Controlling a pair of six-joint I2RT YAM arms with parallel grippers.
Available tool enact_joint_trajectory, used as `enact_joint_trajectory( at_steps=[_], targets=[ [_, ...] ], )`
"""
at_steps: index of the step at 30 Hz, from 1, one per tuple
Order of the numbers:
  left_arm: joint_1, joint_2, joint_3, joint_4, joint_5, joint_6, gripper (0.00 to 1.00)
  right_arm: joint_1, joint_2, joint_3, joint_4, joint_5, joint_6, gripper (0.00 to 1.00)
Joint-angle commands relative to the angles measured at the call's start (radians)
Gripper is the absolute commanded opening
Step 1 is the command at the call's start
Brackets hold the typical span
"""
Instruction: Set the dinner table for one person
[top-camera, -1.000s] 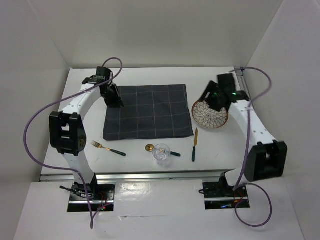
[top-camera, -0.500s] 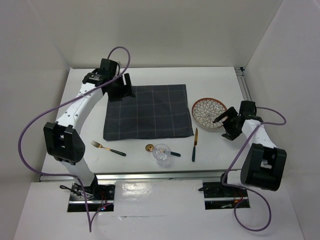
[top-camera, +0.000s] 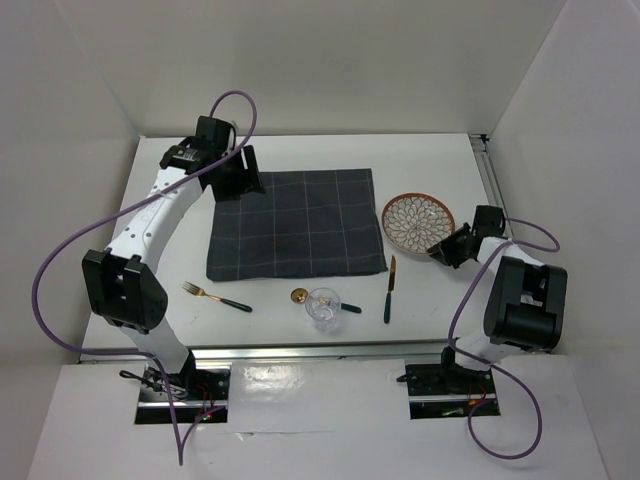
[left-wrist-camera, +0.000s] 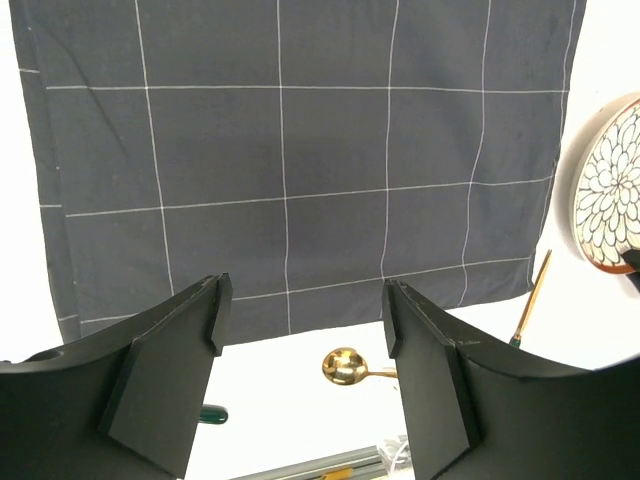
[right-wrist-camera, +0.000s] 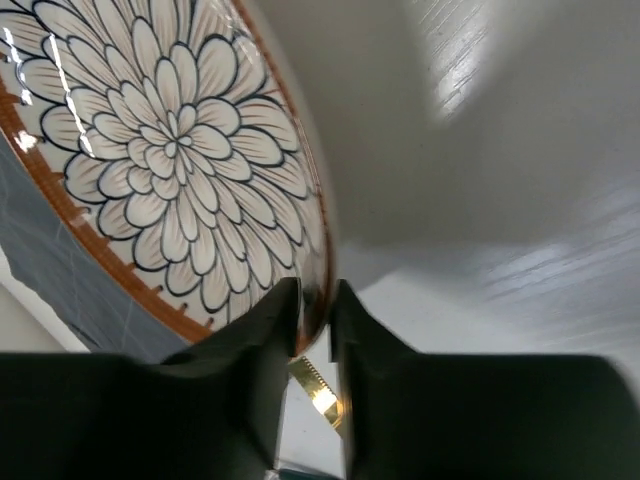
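Note:
On the white dinner table (top-camera: 300, 150) a dark grey grid cloth (top-camera: 296, 225) lies flat in the middle. My left gripper (top-camera: 240, 175) hovers open over its far left corner; in the left wrist view the open gripper (left-wrist-camera: 305, 305) holds nothing above the cloth (left-wrist-camera: 280, 150). A flower-patterned plate (top-camera: 418, 222) with an orange rim sits right of the cloth. My right gripper (top-camera: 445, 250) is shut on its near right rim; the right wrist view shows the gripper (right-wrist-camera: 315, 300) clamping the plate (right-wrist-camera: 170, 150) edge.
Along the near edge lie a gold fork (top-camera: 215, 297) with a green handle, a gold spoon (top-camera: 300, 296), a clear glass (top-camera: 323, 305) and a gold knife (top-camera: 390, 288). The knife tip (right-wrist-camera: 320, 385) shows below my right fingers. White walls enclose the table.
My right gripper came down from over the plate to its near right side and closed on the rim. My left gripper lifted off the cloth's corner and opened.

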Motion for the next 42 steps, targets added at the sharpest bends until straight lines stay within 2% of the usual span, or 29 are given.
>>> enact_joint_trajectory(
  at_steps=[1,2,5,9,13,16,18,20,23,27,30,31,36,42],
  targets=[
    [0.000,-0.039,0.001,-0.004,0.009,0.036,0.78,-0.001,-0.012,0.000,0.083,0.006,0.014,0.25],
    [0.000,-0.039,0.001,-0.004,0.009,0.036,0.78,-0.001,-0.025,0.029,0.057,0.006,0.014,0.14],
    [0.000,-0.059,0.001,-0.004,0.009,0.046,0.80,-0.001,-0.071,0.086,-0.006,0.029,-0.021,0.00],
    [0.000,-0.083,0.001,0.008,-0.097,0.046,0.80,-0.001,-0.145,0.239,-0.064,0.050,-0.055,0.00],
    [0.000,-0.103,-0.008,0.008,-0.163,0.055,0.80,0.043,-0.157,0.388,-0.086,-0.015,-0.111,0.00],
    [0.000,-0.134,-0.033,-0.015,-0.214,0.043,0.81,0.122,-0.063,0.533,-0.138,-0.075,-0.135,0.00],
    [0.000,-0.157,-0.060,-0.024,-0.266,0.004,0.83,0.232,0.017,0.589,-0.138,-0.126,-0.145,0.00],
    [0.000,-0.200,-0.129,-0.024,-0.387,-0.048,0.88,0.359,0.107,0.664,-0.138,-0.144,-0.145,0.00],
    [0.011,-0.237,-0.206,-0.044,-0.475,-0.089,1.00,0.499,0.248,0.771,-0.126,-0.144,-0.145,0.00],
    [0.038,-0.281,-0.235,-0.110,-0.504,-0.114,1.00,0.566,0.445,0.951,-0.178,-0.229,-0.154,0.00],
    [0.055,-0.333,-0.289,-0.168,-0.603,-0.204,1.00,0.610,0.572,1.076,-0.213,-0.259,-0.176,0.00],
    [0.072,-0.355,-0.307,-0.168,-0.604,-0.204,1.00,0.619,0.597,1.098,-0.240,-0.259,-0.176,0.00],
    [0.160,-0.476,-0.416,-0.150,-0.418,-0.204,1.00,0.645,0.660,1.127,-0.241,-0.249,-0.176,0.00],
    [0.160,-0.508,-0.501,-0.150,-0.335,-0.204,1.00,0.645,0.691,1.095,-0.221,-0.249,-0.176,0.00]
  ],
)
